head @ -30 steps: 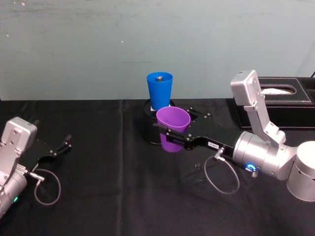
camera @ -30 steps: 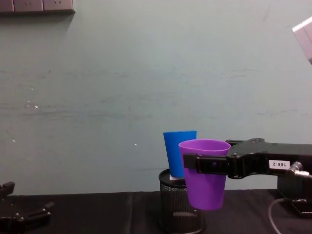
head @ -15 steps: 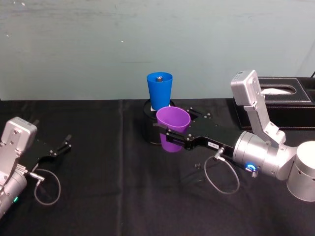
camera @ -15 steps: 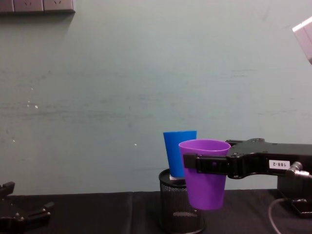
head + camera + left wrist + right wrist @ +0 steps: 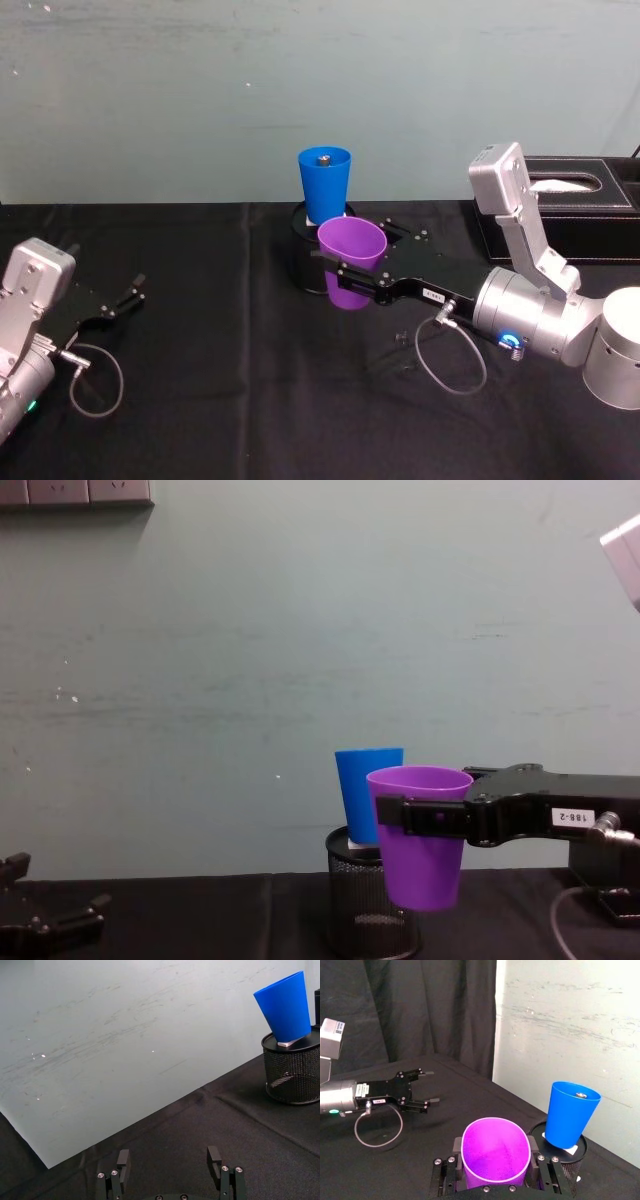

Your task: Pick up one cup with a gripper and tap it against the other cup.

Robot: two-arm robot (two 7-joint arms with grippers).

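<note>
Honestly, not much changed over that last second. My right claw (image 5: 350, 273) was clamped on the purple cup (image 5: 352, 248), one finger on each side just under the rim, and it hung in pretty much the same spot as a second earlier. Same height, same upright pose, no drift that I could spot from the head or the chest.

The blue cup (image 5: 324, 186) stood upright on top of the mesh pen holder (image 5: 362, 912), toward the far middle of the counter (image 5: 250, 400). My purple cup was up off the counter, on the near side of the blue one and a touch to the right, with its rim sitting lower than the blue rim. From the chest they overlapped, but my right wrist camera showed a clear gap between them, so no contact yet.

What that meant for the task: the pickup was done and the tap wasn't. My guess is I was paused lined up, and the tap needed a short push toward the far side, gentle enough not to knock the blue cup off its perch.

My left claw (image 5: 170, 1160) sat parked low at the left with its fingers apart, holding nothing.
</note>
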